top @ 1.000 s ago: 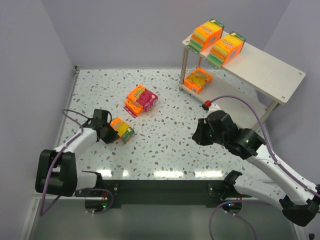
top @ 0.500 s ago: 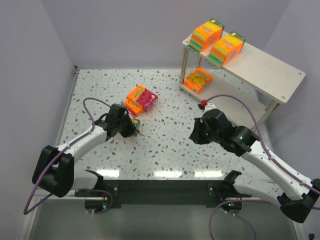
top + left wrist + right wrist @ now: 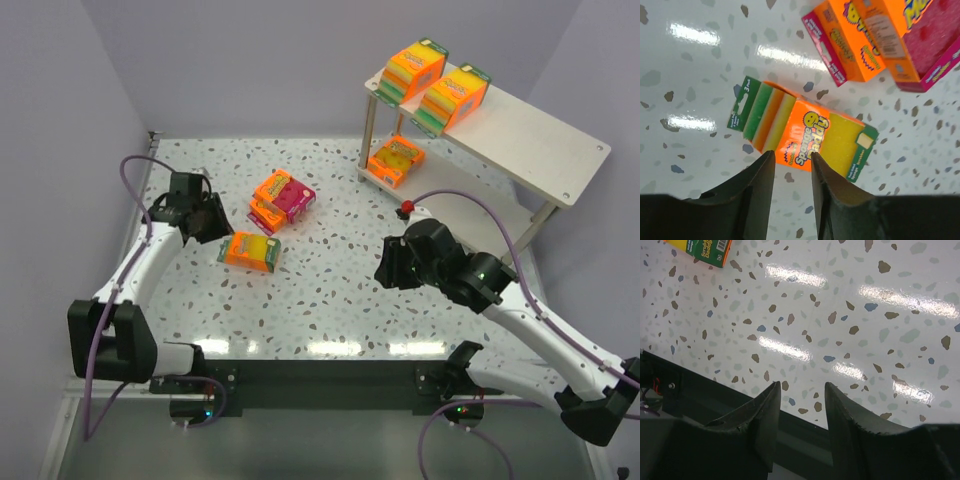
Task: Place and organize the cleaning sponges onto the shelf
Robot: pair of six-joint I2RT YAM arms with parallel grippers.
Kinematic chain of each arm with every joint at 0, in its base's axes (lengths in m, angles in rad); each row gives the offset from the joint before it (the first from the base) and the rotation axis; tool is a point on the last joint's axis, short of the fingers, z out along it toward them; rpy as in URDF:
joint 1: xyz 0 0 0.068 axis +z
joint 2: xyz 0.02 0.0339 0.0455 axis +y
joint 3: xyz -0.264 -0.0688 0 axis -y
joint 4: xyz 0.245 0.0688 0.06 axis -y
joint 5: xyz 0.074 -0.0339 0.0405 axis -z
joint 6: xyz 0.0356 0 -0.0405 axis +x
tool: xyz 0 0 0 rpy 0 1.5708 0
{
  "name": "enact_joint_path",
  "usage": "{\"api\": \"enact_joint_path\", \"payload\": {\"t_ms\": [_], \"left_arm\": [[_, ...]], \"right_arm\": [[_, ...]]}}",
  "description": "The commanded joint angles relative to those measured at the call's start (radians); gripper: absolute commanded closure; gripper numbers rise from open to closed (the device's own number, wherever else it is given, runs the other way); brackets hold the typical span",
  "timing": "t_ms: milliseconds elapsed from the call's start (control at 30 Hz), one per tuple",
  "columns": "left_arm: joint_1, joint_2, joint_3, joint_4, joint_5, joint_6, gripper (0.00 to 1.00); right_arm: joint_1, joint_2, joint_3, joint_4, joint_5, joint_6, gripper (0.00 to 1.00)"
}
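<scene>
The loose sponge pack lies flat on the table, just past the left claw, with its long axis running across the gap. That claw is apart and gripping nothing. The right claw is also apart and empty, well away and nearer the shelf.
</scene>
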Motion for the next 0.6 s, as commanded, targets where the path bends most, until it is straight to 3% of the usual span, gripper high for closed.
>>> {"api": "enact_joint_path", "payload": {"t_ms": [0, 200, 567], "left_arm": [[0.004, 0.053, 0.042, -0.025, 0.047, 0.162, 0.59], [0.021, 0.117, 0.057, 0.020, 0.053, 0.279, 0.56], [0.039, 0.156, -0.085, 0.147, 0.166, 0.396, 0.59]], "right_arm": [[-0.003, 0.007, 0.018, 0.027, -0.007, -0.011, 0.55], [-0.003, 0.000, 0.021, 0.010, 0.005, -0.014, 0.54], [-0.003, -0.009, 0.012, 0.002, 0.005, -0.010, 0.53]]}}
